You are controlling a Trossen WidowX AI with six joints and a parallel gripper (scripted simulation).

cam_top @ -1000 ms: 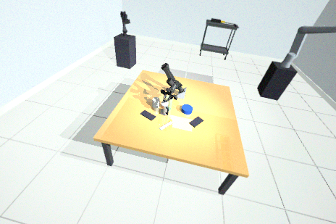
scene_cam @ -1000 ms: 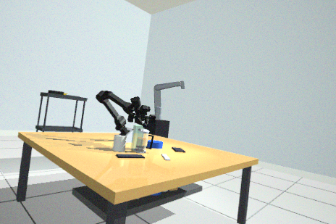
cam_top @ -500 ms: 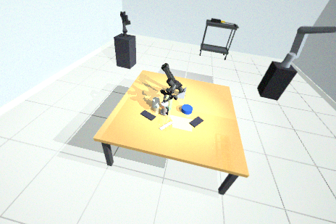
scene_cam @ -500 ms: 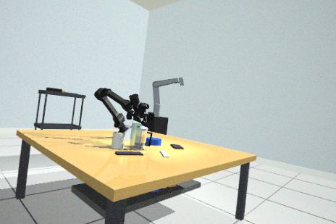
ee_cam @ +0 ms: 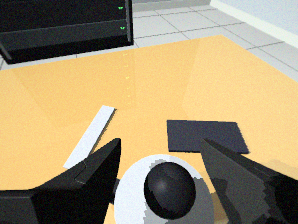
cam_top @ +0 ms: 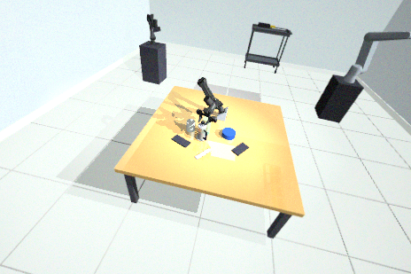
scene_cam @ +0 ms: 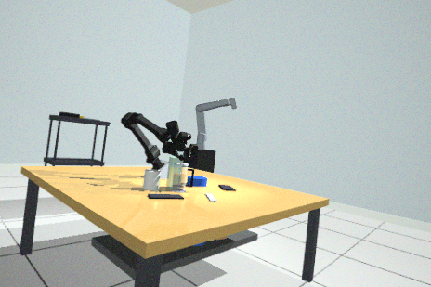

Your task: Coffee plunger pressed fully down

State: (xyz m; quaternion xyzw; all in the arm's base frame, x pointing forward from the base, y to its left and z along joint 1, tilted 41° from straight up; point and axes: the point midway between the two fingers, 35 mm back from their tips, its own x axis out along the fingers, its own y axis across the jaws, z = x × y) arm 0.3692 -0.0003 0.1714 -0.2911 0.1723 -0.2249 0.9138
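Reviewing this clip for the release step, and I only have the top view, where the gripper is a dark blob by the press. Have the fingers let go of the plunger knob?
Observer: Yes. In the wrist view the gripper is open, with a gap on each side of the black knob, touching neither finger.
Operator: Is the press upright?
Observer: The exterior view shows the coffee press standing upright on the table.
Operator: Anything close beside it?
Observer: A pale cup stands just beside the press, on the side away from its handle; I cannot tell whether they touch.
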